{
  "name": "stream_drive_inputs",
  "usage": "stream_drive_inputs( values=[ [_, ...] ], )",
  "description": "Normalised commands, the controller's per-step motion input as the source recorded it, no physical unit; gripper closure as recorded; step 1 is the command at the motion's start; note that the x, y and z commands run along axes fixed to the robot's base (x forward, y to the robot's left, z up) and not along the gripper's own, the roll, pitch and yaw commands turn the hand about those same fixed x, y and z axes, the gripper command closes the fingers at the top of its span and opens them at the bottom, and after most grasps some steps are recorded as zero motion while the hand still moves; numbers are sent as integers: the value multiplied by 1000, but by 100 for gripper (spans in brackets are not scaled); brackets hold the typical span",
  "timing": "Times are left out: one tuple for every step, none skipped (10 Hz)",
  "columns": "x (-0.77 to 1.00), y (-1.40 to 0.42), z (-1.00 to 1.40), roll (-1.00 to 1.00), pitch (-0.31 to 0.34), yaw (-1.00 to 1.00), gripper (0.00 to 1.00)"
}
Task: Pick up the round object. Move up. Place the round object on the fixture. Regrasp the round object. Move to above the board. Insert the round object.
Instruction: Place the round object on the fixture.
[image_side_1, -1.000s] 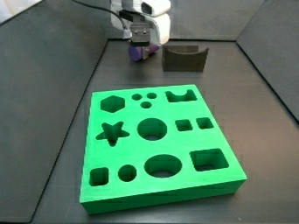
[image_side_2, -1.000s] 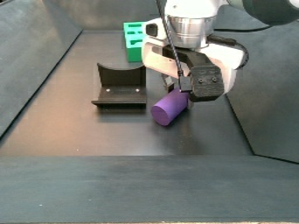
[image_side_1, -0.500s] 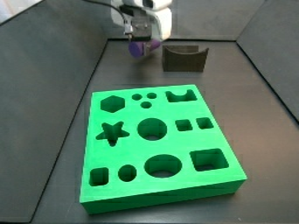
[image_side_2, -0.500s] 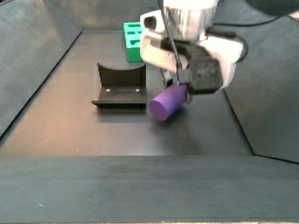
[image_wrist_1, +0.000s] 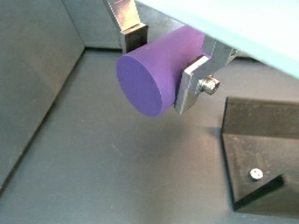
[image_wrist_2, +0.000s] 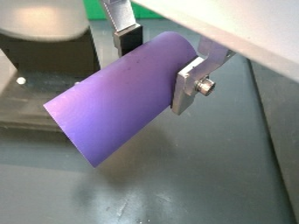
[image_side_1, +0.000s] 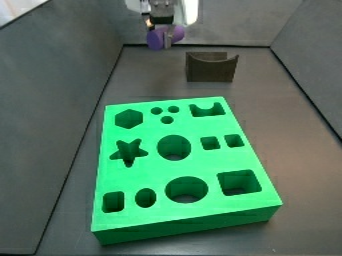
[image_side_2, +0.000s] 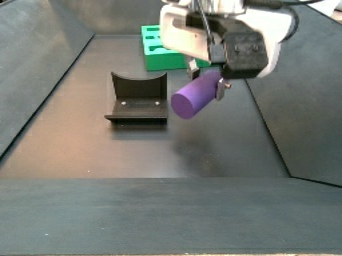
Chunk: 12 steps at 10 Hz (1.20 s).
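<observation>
Two silver fingers (image_wrist_1: 194, 80) of my gripper (image_wrist_2: 158, 54) are clamped on the round object (image_wrist_2: 122, 101), one plate on each side of it, so yeah, I've got a firm pinch on the purple peg. In both wrist views the peg sticks out from between the plates at a slant, flat round end (image_wrist_1: 149, 83) facing outward. A small screw head shows on one finger plate.

In a side view my gripper (image_side_2: 214, 72) hangs above the dark floor with the peg (image_side_2: 194, 95) tilted down from it, clear of the ground, a faint shadow below. My wrist housing is white with black parts, pointing down.

The fixture (image_side_2: 136, 97) sits on the floor just left of the peg in that view, not touching it, its curved notch empty. In a side view from the opposite end, the fixture (image_side_1: 210, 66) is to the right of my gripper (image_side_1: 160, 30) and the peg (image_side_1: 159, 39), all at the far end.

The board (image_side_1: 181, 167) lies nearer the camera there, well apart from me, bright green, all cut-outs empty. No writing or labels I can read anywhere.
</observation>
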Motion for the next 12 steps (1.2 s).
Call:
stream_drive_inputs(
  values=[
    [-7,1,1000,16,11,-6,100],
    [-11,4,1000,29,20,-14,100],
    [-15,6,1000,41,26,-18,100],
    [-21,7,1000,47,33,-20,100],
    [-25,12,960,60,43,-17,100],
    [-21,14,806,68,50,-15,100],
    [-15,13,650,70,57,-8,100],
    [-7,12,494,74,66,-2,100],
    [1,11,286,73,80,9,100],
    [1000,-184,-930,-27,-57,1000,100],
    [1000,-183,-1000,-28,-58,1000,100],
    [1000,-133,-956,-34,-64,1000,100]
  ],
)
